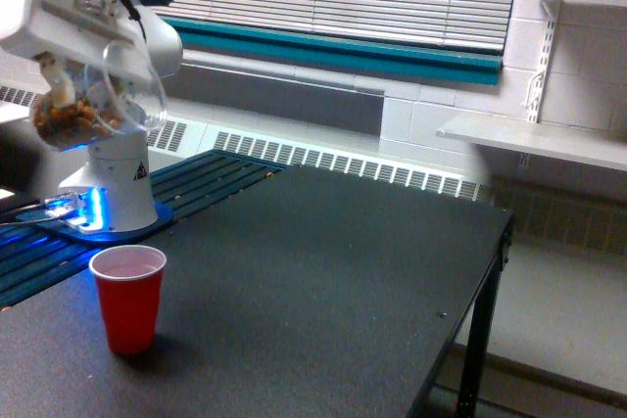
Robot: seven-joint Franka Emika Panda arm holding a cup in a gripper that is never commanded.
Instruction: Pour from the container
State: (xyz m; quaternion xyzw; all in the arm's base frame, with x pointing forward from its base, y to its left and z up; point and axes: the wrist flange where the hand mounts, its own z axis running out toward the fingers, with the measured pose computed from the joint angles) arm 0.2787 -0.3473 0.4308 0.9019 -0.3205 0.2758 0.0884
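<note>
The container is a clear plastic cup held in the air at the exterior view's upper left, tilted, with brown granular bits gathered at its lower left end. My gripper is shut on the container from above; its fingers are partly hidden by the white wrist housing. A red plastic cup with a white inside stands upright on the dark table, below the container and slightly toward the exterior view's right. Nothing is seen falling from the container.
The arm's white base with blue lights stands behind the red cup at the table's back left corner. The table's right edge drops off to the floor. Window blinds, a radiator and a white shelf lie behind.
</note>
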